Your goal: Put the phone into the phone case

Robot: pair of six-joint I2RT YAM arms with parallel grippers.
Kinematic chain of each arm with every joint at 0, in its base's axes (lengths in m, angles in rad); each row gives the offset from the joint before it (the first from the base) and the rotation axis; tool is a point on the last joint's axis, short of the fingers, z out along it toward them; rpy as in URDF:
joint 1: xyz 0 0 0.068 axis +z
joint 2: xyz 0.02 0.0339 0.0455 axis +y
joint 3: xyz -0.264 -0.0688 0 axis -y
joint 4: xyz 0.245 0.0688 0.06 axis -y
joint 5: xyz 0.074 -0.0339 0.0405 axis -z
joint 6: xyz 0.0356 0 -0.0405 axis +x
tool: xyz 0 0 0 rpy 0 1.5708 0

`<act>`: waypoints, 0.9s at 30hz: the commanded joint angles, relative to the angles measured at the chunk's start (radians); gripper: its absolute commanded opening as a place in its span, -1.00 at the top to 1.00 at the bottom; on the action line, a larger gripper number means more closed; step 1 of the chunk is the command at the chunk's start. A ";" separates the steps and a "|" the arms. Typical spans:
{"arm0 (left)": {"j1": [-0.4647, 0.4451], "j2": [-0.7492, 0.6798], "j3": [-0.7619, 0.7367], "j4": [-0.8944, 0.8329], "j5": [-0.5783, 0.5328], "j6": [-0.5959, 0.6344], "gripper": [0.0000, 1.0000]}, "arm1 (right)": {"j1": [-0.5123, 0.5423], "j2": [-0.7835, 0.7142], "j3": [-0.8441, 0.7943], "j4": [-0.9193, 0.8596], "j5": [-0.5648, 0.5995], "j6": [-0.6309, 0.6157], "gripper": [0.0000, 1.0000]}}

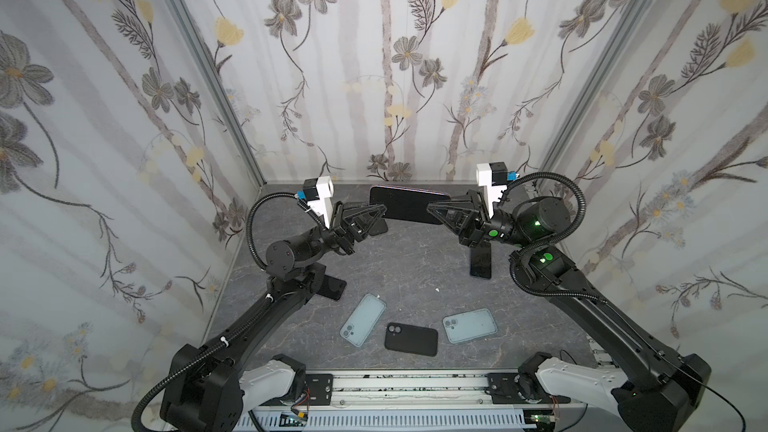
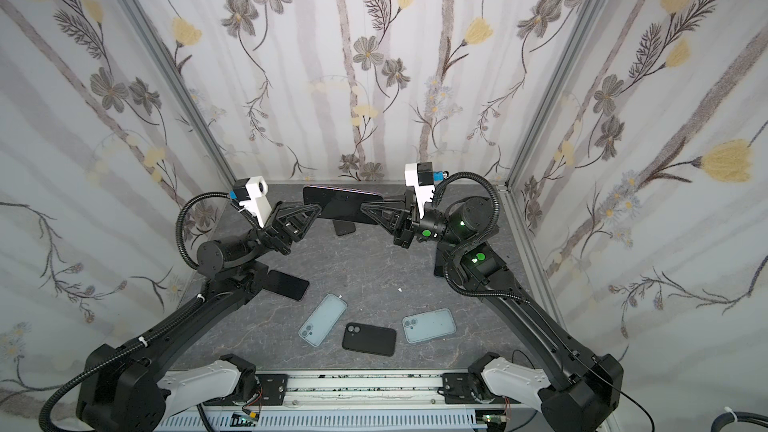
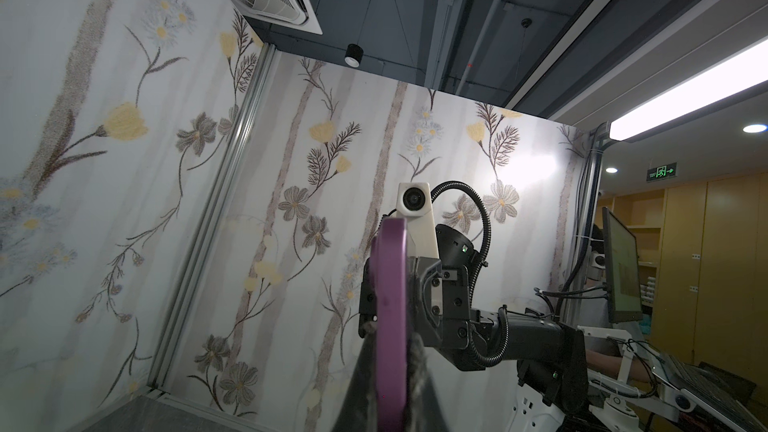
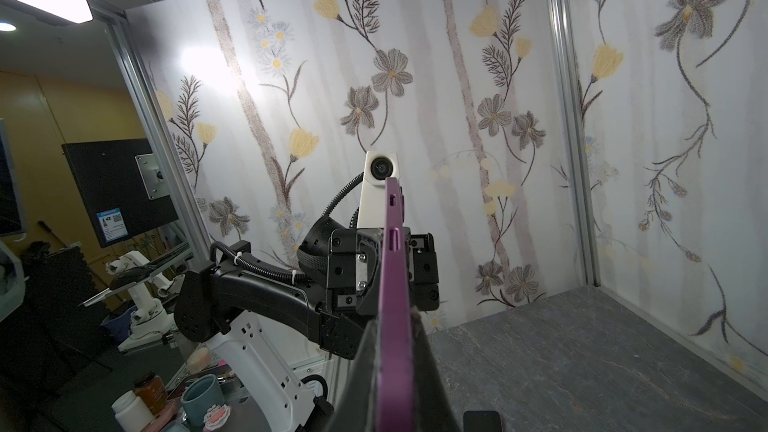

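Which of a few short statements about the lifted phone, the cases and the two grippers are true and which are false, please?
1. The left gripper and the right gripper are each shut on one end of the purple-edged phone. True.
2. Two translucent blue cases and a black case lie on the table. True.
3. The purple-edged phone rests flat on the table. False: it is held above the table, between the grippers.
4. The black case lies to the left of both translucent blue cases. False: it lies between them.
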 commanded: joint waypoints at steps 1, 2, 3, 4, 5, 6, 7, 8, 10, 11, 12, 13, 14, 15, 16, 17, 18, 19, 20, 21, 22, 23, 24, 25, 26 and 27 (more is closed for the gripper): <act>0.001 -0.005 -0.003 -0.054 -0.045 0.060 1.00 | 0.004 -0.004 0.002 0.022 0.005 -0.028 1.00; 0.000 -0.006 -0.004 -0.060 -0.050 0.067 1.00 | 0.004 -0.004 0.002 0.020 0.008 -0.029 1.00; 0.002 -0.008 -0.004 -0.073 -0.053 0.080 1.00 | 0.005 -0.003 0.002 0.018 0.013 -0.030 1.00; 0.003 -0.010 -0.004 -0.094 -0.064 0.093 1.00 | 0.005 -0.003 0.003 0.019 0.021 -0.032 1.00; 0.004 -0.011 -0.002 -0.113 -0.076 0.101 1.00 | 0.004 -0.005 0.003 0.018 0.029 -0.032 1.00; 0.007 -0.013 -0.001 -0.128 -0.092 0.105 0.94 | 0.004 -0.008 0.002 0.017 0.040 -0.034 1.00; 0.009 -0.014 -0.001 -0.140 -0.108 0.109 0.58 | 0.003 -0.011 -0.001 0.015 0.052 -0.036 1.00; 0.012 -0.018 -0.002 -0.156 -0.122 0.115 0.16 | 0.003 -0.014 -0.004 0.011 0.064 -0.040 1.00; 0.020 -0.032 0.002 -0.217 -0.168 0.152 0.05 | 0.003 -0.021 -0.006 -0.011 0.098 -0.052 1.00; 0.023 -0.045 0.008 -0.261 -0.193 0.181 0.03 | 0.001 -0.025 -0.006 -0.028 0.116 -0.057 1.00; 0.027 -0.061 0.017 -0.334 -0.233 0.220 0.00 | -0.002 -0.028 -0.005 -0.052 0.145 -0.062 1.00; 0.029 -0.076 0.029 -0.406 -0.281 0.266 -0.01 | -0.003 -0.031 -0.002 -0.080 0.173 -0.068 1.00; 0.029 -0.089 0.038 -0.461 -0.327 0.304 -0.03 | -0.006 -0.035 0.000 -0.109 0.199 -0.074 1.00; 0.029 -0.100 0.044 -0.513 -0.374 0.342 -0.10 | -0.008 -0.041 0.003 -0.147 0.232 -0.082 1.00; 0.028 -0.111 0.049 -0.553 -0.411 0.367 -0.10 | -0.014 -0.048 0.003 -0.179 0.264 -0.085 1.00; 0.029 -0.117 0.052 -0.581 -0.437 0.387 -0.10 | -0.021 -0.053 0.002 -0.201 0.282 -0.085 1.00; 0.029 -0.123 0.054 -0.605 -0.454 0.407 -0.10 | -0.030 -0.062 -0.001 -0.221 0.300 -0.084 1.00; 0.029 -0.127 0.059 -0.638 -0.477 0.420 -0.10 | -0.039 -0.071 -0.004 -0.240 0.312 -0.082 1.00; 0.029 -0.130 0.064 -0.668 -0.496 0.428 -0.10 | -0.048 -0.080 -0.007 -0.255 0.330 -0.081 1.00; 0.029 -0.131 0.074 -0.713 -0.513 0.433 -0.10 | -0.059 -0.091 -0.009 -0.277 0.351 -0.077 1.00; 0.029 -0.133 0.086 -0.767 -0.529 0.434 -0.10 | -0.071 -0.100 -0.011 -0.303 0.377 -0.076 1.00; 0.029 -0.132 0.100 -0.819 -0.537 0.435 -0.09 | -0.080 -0.109 -0.011 -0.329 0.404 -0.079 1.00; 0.028 -0.130 0.115 -0.888 -0.540 0.436 -0.09 | -0.089 -0.119 -0.013 -0.363 0.438 -0.086 1.00; 0.028 -0.125 0.127 -0.959 -0.541 0.435 -0.10 | -0.095 -0.130 -0.015 -0.397 0.480 -0.099 1.00; 0.021 -0.121 0.135 -1.013 -0.541 0.437 -0.09 | -0.099 -0.139 -0.020 -0.426 0.512 -0.114 1.00; 0.013 -0.116 0.140 -1.082 -0.540 0.437 -0.10 | -0.102 -0.151 -0.034 -0.448 0.548 -0.131 1.00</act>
